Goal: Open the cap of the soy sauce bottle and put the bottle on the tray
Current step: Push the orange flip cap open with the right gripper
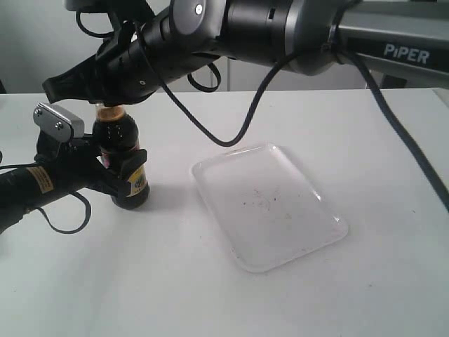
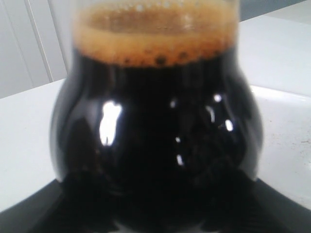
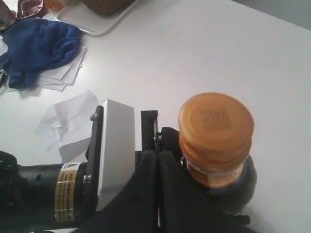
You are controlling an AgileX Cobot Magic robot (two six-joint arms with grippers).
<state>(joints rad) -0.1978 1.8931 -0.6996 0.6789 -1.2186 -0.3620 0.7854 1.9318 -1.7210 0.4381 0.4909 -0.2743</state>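
Note:
The soy sauce bottle stands upright on the white table at the left, dark liquid with foam near its neck. My left gripper is shut on its body from the left, and dark fingers flank the glass. The orange-brown cap is closed. My right gripper reaches across just above and beside the cap. Its black fingers are pressed together with nothing between them. The white tray lies empty to the right of the bottle, and its rim shows behind the glass.
The right arm and its black cable hang over the table's back right. The right wrist view shows a blue cloth, loose white papers and another white tray beyond the left arm's white camera bracket.

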